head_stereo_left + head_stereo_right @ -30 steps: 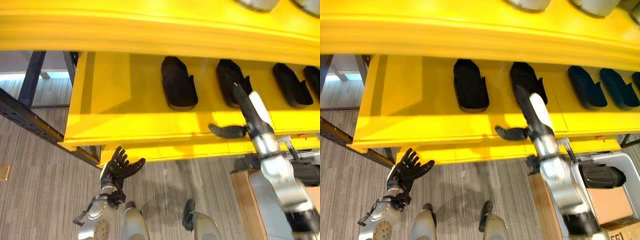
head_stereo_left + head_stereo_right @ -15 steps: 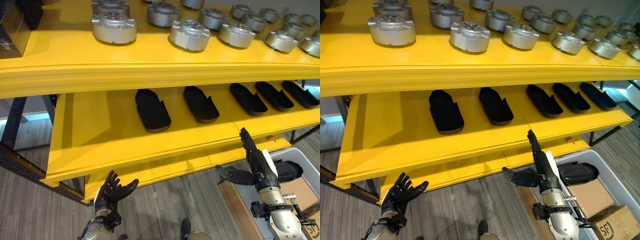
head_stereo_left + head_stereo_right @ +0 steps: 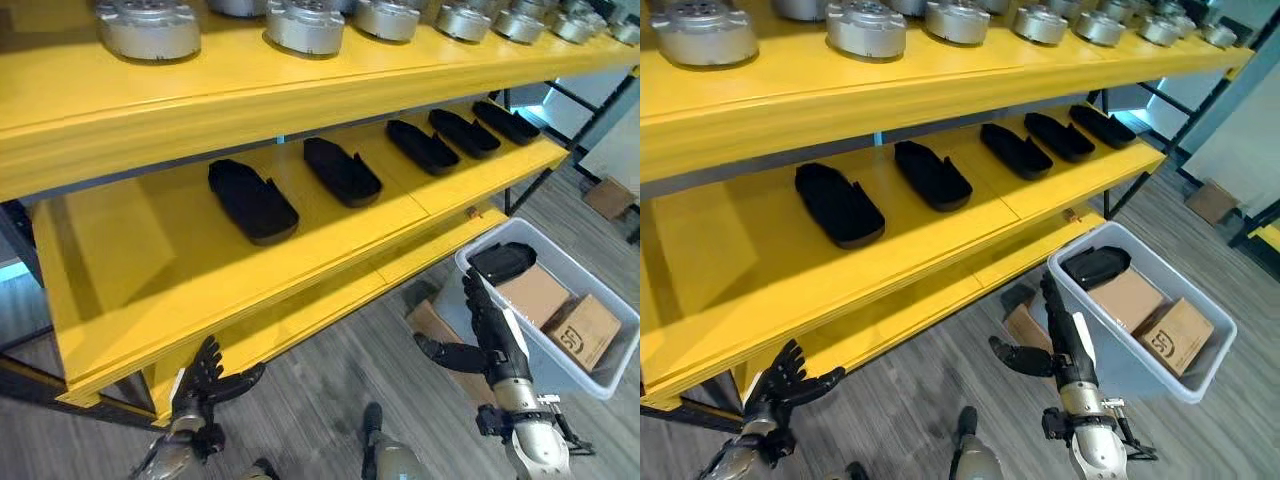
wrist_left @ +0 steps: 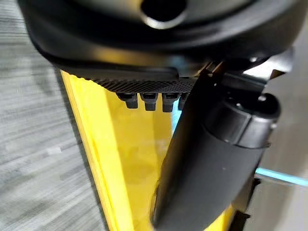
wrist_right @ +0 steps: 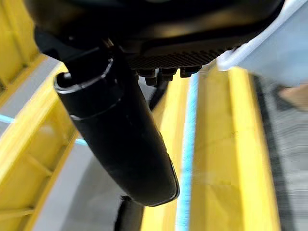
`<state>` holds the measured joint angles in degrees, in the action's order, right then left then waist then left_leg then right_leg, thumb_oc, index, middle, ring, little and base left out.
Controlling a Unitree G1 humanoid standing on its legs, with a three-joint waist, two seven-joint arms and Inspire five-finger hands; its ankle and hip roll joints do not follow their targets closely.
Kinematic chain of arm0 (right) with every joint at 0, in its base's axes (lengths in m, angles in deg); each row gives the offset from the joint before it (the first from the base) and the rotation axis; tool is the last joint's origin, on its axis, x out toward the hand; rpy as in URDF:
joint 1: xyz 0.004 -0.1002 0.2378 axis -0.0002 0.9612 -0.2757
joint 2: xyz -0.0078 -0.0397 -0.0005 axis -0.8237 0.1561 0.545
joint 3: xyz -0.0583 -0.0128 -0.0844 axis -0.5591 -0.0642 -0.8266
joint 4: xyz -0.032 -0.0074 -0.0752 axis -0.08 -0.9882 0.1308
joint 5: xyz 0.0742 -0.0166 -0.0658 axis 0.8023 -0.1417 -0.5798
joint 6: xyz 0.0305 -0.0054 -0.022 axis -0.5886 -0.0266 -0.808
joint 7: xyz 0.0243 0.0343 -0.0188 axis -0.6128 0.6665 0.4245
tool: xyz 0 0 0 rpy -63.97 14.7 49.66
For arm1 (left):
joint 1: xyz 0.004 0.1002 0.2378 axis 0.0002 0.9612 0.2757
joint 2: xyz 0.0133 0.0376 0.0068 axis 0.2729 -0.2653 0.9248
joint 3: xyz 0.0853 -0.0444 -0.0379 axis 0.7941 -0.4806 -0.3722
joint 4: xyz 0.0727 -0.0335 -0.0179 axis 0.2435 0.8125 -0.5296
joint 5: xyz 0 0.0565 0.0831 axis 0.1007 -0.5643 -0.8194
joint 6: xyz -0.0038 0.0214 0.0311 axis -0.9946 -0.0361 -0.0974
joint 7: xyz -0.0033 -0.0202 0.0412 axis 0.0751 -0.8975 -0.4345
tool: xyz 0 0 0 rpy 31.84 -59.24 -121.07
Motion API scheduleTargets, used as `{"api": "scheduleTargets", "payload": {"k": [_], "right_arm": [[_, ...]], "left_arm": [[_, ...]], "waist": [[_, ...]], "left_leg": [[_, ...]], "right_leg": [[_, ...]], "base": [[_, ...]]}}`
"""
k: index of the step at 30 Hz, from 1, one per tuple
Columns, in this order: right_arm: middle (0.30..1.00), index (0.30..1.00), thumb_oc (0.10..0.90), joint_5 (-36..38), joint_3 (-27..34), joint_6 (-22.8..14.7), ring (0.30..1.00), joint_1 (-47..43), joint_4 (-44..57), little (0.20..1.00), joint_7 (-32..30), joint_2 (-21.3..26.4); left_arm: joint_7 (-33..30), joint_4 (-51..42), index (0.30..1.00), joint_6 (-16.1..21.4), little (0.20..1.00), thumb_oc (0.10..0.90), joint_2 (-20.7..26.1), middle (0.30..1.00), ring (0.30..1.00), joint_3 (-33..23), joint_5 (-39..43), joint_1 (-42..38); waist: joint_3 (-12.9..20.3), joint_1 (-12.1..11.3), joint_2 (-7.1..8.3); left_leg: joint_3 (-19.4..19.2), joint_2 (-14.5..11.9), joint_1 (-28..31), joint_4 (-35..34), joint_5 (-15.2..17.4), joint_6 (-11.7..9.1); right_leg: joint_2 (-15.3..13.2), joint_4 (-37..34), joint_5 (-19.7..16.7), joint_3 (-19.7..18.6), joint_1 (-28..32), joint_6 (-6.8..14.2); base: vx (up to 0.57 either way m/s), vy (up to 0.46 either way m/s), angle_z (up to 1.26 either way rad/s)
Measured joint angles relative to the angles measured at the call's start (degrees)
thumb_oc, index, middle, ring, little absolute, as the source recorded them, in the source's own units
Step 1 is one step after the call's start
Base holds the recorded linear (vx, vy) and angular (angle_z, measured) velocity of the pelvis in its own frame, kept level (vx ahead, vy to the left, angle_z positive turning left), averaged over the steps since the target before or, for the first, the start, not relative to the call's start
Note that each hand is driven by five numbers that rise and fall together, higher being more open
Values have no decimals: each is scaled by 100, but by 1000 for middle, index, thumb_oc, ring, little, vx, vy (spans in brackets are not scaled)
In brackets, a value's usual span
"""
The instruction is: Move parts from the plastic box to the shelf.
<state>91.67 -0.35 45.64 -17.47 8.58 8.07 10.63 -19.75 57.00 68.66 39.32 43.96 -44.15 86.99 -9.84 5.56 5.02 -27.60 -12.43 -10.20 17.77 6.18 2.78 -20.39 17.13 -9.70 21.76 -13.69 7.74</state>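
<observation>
Yellow shelf [image 3: 300, 255] of several tiers. Middle tier: five black parts [image 3: 252, 200] in a row, lying apart from one another. Top tier: silver round castings [image 3: 866, 28] in a row. To the right of the shelf, on the floor, a grey plastic box [image 3: 1200, 372] holding one black part [image 3: 1095, 265] at its far end, beside two cardboard cartons [image 3: 1175, 335]. A flat cardboard piece [image 3: 1025, 325] lies under the box, showing at its edge. Right hand [image 3: 1060, 335]: fingers straight, thumb spread wide, empty, raised at the near wall of the box. Left hand [image 3: 205, 375]: fingers spread, empty, low before the front edge of the lower tier.
</observation>
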Motion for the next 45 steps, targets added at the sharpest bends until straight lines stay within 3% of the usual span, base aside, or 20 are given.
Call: {"api": "scheduleTargets", "payload": {"k": [2,3,5,6,7,9,13,18,28,33,36,38,39,40,41,42,43,45], "right_arm": [[1000,1000,900,0,-45,-5,1000,-87,4,1000,-3,17],[1000,1000,900,0,-93,-6,1000,-192,-8,1000,-23,23],[1000,1000,900,1,-206,-7,1000,-274,-7,1000,-71,25],[1000,1000,900,-2,-268,-4,1000,-240,18,1000,-47,1],[1000,1000,900,1,-241,12,1000,-330,4,1000,-68,67],[1000,1000,900,3,-210,25,1000,-273,4,1000,-106,197],[1000,1000,900,56,195,64,1000,174,8,1000,-122,371],[1000,1000,900,159,254,73,1000,365,10,1000,-114,373],[1000,1000,900,158,247,66,1000,423,8,1000,-124,480],[1000,1000,900,156,204,41,1000,325,-6,1000,-125,531],[1000,1000,900,118,202,32,1000,277,-17,1000,-180,545],[1000,1000,900,99,158,34,1000,238,-37,1000,-196,570],[1000,1000,900,98,141,34,1000,178,-48,1000,-204,622],[1000,1000,900,99,197,43,1000,-22,-52,1000,-275,818],[1000,1000,900,99,239,42,1000,-127,-71,1000,-322,849],[1000,1000,900,101,346,39,1000,-267,-188,1000,-349,821],[1000,1000,900,107,368,44,1000,-316,-302,1000,-362,798],[1000,1000,900,108,354,38,1000,-405,-478,1000,-356,778]], "left_arm": [[13,-46,1000,0,1000,900,-8,1000,1000,36,14,26],[8,-78,1000,5,1000,900,-12,1000,1000,-15,28,83],[22,-106,1000,28,1000,900,26,1000,1000,-103,30,153],[18,-82,1000,41,1000,900,-8,1000,1000,-323,44,242],[-1,-53,1000,26,1000,900,-168,1000,1000,-453,58,265],[46,-85,1000,24,1000,900,-237,1000,1000,-389,68,399],[198,-164,1000,22,1000,900,-719,1000,1000,-313,148,542],[300,-370,1000,23,1000,900,-814,1000,1000,-208,220,664],[303,-517,1000,25,1000,900,-811,1000,1000,-40,220,773],[282,-546,1000,35,1000,900,-764,1000,1000,171,219,413],[265,-546,1000,60,1000,900,-746,1000,1000,213,219,108],[247,-520,1000,72,1000,900,-644,1000,1000,224,221,-17],[242,-521,1000,76,1000,900,-629,1000,1000,215,221,-59],[213,-564,1000,73,1000,900,-700,1000,1000,224,222,-72],[238,-547,1000,96,1000,900,-735,1000,1000,223,220,-108],[265,-521,1000,95,1000,900,-817,1000,1000,223,220,-109],[274,-496,1000,96,1000,900,-877,1000,1000,217,224,-116],[270,-457,1000,97,1000,900,-847,1000,1000,216,247,-123]], "waist": [[-37,-129,-38],[-31,-152,23],[-21,-243,241],[-14,-267,472],[-95,-263,329],[-128,-200,169],[-68,158,-168],[-10,344,-326],[68,391,-759],[-9,436,-771],[-257,490,-798],[-427,302,-696],[-474,172,-633],[-630,62,-477],[-709,-32,-385],[-743,-56,-397],[-776,-86,-420],[-833,-126,-466]], "left_leg": [[-225,-22,137,-279,-157,15],[-461,-17,201,-409,-261,-104],[-617,55,296,-488,-294,-265],[-761,32,331,-472,-385,-488],[-604,-88,308,-484,-427,-666],[-278,-164,328,-629,-531,-840],[-133,-360,476,-1192,-1029,-845],[-228,-339,668,-1548,-1244,-845],[-553,-428,871,-1811,-1393,-975],[-648,-524,725,-1807,-1433,-996],[-647,-741,638,-1614,-1482,-1034],[-55,-859,581,-1217,-1495,-1066],[585,-793,460,-992,-1464,-944],[2028,-419,-90,-217,-1043,-852],[2636,-26,-135,-298,-801,-950],[2687,195,-391,-355,-560,-857],[2810,274,-456,-584,-532,-869],[2835,254,-729,-903,-583,-860]], "right_leg": [[-181,1,274,151,351,157],[-278,-331,418,243,730,354],[-287,-764,439,208,1048,386],[-118,-1377,588,92,1336,454],[72,-1510,487,-20,1296,313],[309,-1652,487,-81,1223,271],[730,-1809,427,-81,1228,65],[812,-1855,438,-153,1230,28],[970,-1646,488,-463,968,-86],[1004,-1187,763,-585,507,-107],[1182,-874,939,-680,320,-240],[1258,-602,1101,-945,87,-394],[1301,-583,1084,-1165,42,-449],[1228,-765,891,-1493,-44,-586],[1134,-870,786,-1702,-65,-549],[1119,-1103,667,-1745,-4,-547],[1141,-1229,649,-1731,79,-543],[1193,-1171,707,-1704,105,-470]], "base": [[-90,-98,-88],[-22,-146,-93],[25,-177,-97],[31,-131,-106],[30,-105,-108],[31,-96,-68],[54,-114,-26],[30,-71,-11],[-12,-95,-15],[5,-166,-13],[43,-168,-16],[1,-36,-57],[44,-39,-94],[97,-35,-87],[163,37,-76],[181,120,-35],[197,166,-21],[256,216,-21]]}}
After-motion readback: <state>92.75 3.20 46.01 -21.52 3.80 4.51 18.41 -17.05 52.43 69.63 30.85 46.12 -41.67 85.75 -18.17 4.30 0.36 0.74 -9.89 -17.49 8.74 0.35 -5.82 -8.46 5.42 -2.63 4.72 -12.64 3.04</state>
